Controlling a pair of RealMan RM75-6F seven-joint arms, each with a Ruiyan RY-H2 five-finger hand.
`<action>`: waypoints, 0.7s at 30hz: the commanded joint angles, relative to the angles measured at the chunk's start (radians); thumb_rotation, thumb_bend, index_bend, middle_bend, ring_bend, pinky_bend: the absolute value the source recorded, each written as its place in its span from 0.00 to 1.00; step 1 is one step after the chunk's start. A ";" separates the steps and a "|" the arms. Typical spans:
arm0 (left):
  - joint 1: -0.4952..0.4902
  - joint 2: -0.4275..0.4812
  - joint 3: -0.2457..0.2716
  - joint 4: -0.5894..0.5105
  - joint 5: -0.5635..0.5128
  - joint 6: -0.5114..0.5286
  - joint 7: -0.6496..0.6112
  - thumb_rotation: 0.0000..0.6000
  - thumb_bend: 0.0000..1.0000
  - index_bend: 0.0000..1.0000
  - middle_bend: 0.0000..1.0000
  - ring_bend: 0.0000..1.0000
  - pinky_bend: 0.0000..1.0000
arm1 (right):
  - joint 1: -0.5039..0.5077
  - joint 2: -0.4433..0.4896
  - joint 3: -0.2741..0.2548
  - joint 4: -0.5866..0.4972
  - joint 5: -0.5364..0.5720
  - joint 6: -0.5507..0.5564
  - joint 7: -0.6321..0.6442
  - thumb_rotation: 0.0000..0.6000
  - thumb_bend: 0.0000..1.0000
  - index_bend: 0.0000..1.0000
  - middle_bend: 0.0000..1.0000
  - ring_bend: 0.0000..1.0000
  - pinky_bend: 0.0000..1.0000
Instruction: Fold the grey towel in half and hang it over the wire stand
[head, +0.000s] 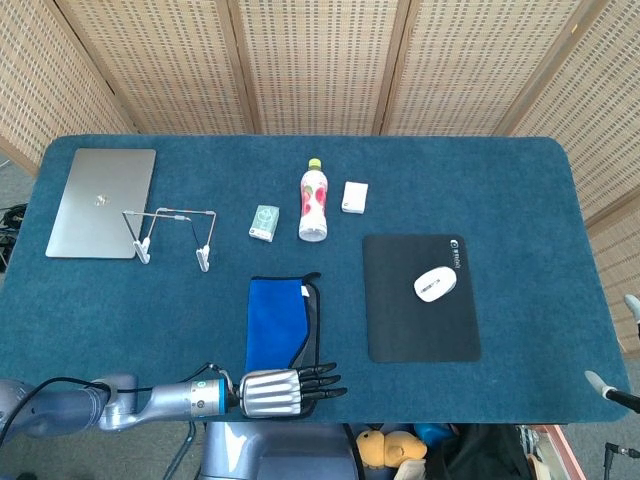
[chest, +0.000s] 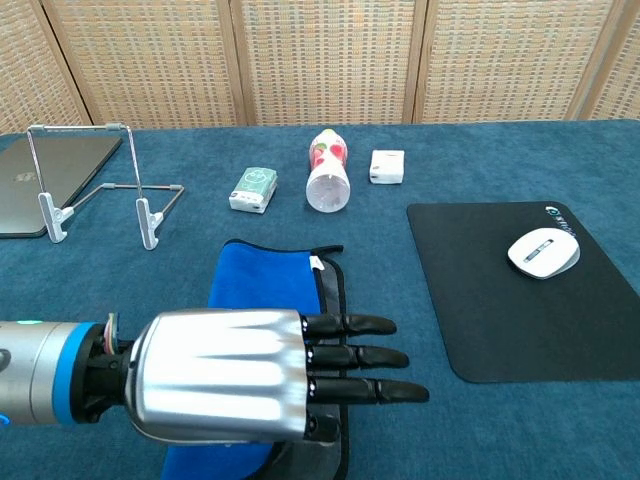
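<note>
The towel (head: 275, 320) lies flat near the table's front edge, its blue side up, with a grey strip showing along its right side (chest: 335, 285). My left hand (head: 285, 390) hovers low over the towel's near end (chest: 260, 385). Its fingers are stretched out straight and point right; the thumb is hidden under the palm, and I see nothing gripped. The wire stand (head: 203, 258) stands empty at the back left on white feet (chest: 148, 220), well away from the hand. Two pale-tipped fingers of my right hand (head: 600, 383) poke in at the right edge.
A closed laptop (head: 100, 202) lies behind the stand. A bottle (head: 314, 203) lies on its side mid-table, between a small green box (head: 264, 222) and a white box (head: 354, 196). To the right, a white mouse (head: 435, 284) sits on a black pad (head: 420, 330).
</note>
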 joint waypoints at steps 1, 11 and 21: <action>-0.007 -0.015 -0.001 -0.002 0.002 -0.011 0.009 1.00 0.48 0.70 0.00 0.00 0.00 | -0.001 0.001 0.000 0.002 0.001 0.001 0.003 1.00 0.00 0.00 0.00 0.00 0.00; -0.017 -0.079 -0.003 0.065 0.026 0.018 0.041 1.00 0.39 0.00 0.00 0.00 0.00 | -0.002 0.005 -0.002 0.000 0.003 -0.003 0.008 1.00 0.00 0.00 0.00 0.00 0.00; 0.002 -0.077 -0.032 0.059 -0.023 0.091 -0.013 1.00 0.35 0.00 0.00 0.00 0.00 | -0.003 0.006 -0.004 0.000 -0.001 -0.002 0.007 1.00 0.00 0.00 0.00 0.00 0.00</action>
